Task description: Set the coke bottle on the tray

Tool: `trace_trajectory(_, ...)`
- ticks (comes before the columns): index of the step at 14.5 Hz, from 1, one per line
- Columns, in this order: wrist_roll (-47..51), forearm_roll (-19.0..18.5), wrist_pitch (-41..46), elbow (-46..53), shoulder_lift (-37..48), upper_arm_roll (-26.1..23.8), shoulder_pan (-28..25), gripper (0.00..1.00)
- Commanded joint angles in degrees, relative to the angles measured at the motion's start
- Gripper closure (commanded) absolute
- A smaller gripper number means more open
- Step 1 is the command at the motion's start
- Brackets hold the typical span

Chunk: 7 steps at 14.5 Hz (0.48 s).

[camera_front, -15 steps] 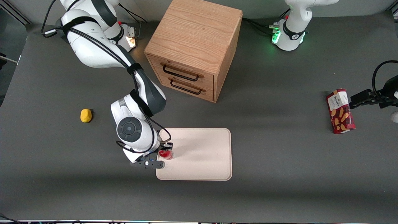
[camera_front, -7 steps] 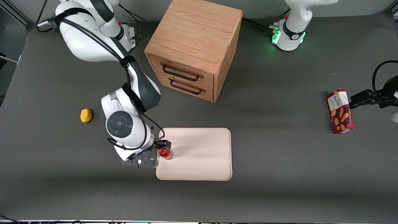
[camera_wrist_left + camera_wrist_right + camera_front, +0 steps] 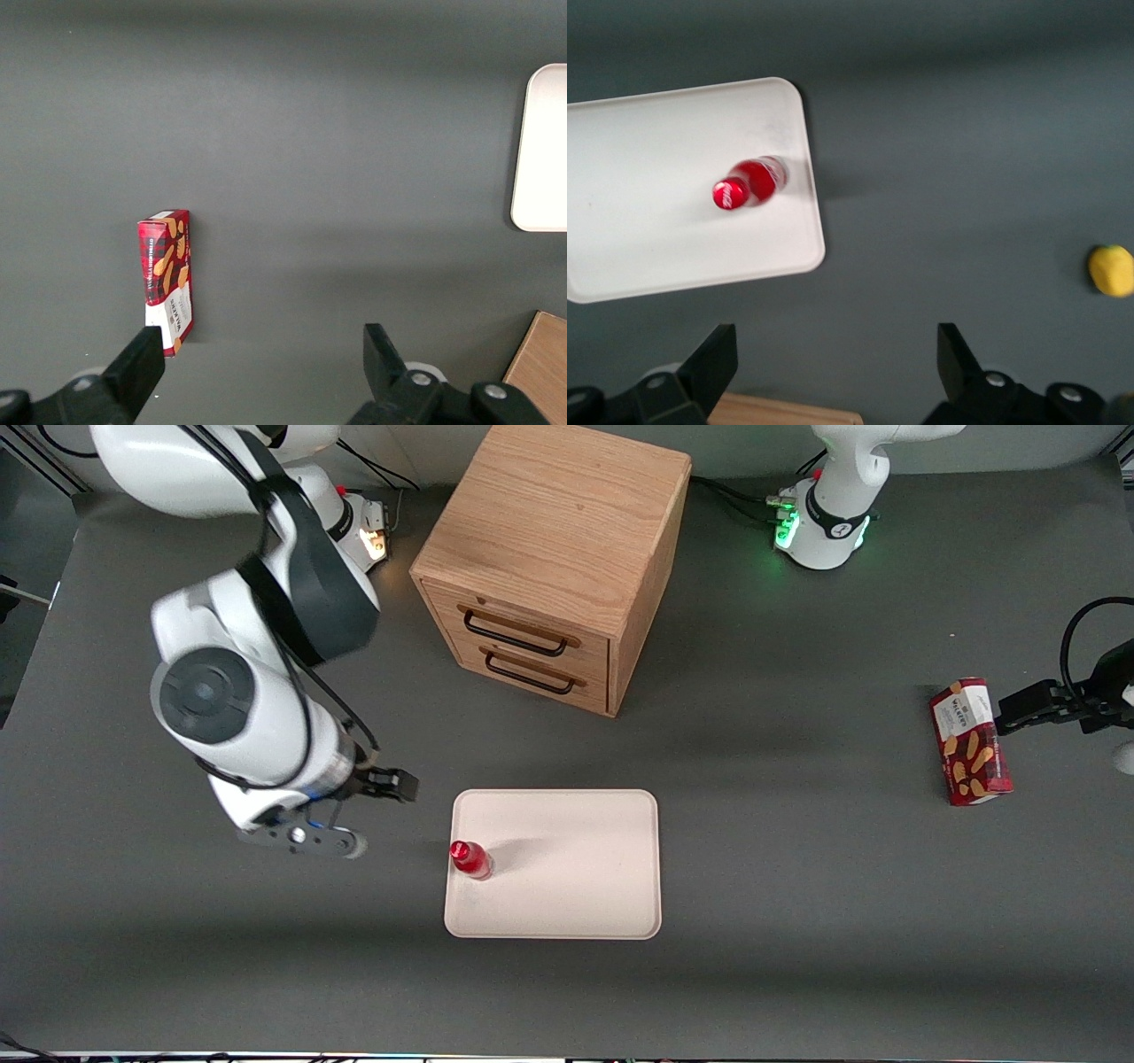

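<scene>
Coke bottle [image 3: 469, 859]: upright on the tray [image 3: 576, 886], close to the rim at the working arm's end, free of any grip.
Gripper [image 3: 354, 815]: raised above the bare tabletop [image 3: 780, 850], well apart from the bottle, toward the working arm's end; jaws spread apart, nothing between them.
Yellow lump [image 3: 1111, 270]: on the tabletop, apart from the tray.
Wooden cabinet [image 3: 554, 558]: farther from the front camera than the tray.
Biscuit box [image 3: 970, 741]: toward the parked arm's end.
</scene>
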<state>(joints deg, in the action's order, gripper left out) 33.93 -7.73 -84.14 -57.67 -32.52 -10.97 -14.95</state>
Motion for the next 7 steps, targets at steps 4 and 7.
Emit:
trace_trajectory(4,-11.7,2.6,5.1,-14.0,16.2,-1.2,7.7,0.0)
trace_trajectory(7,-18.3,3.3,3.9,-21.3,23.4,-1.1,12.0,0.0)
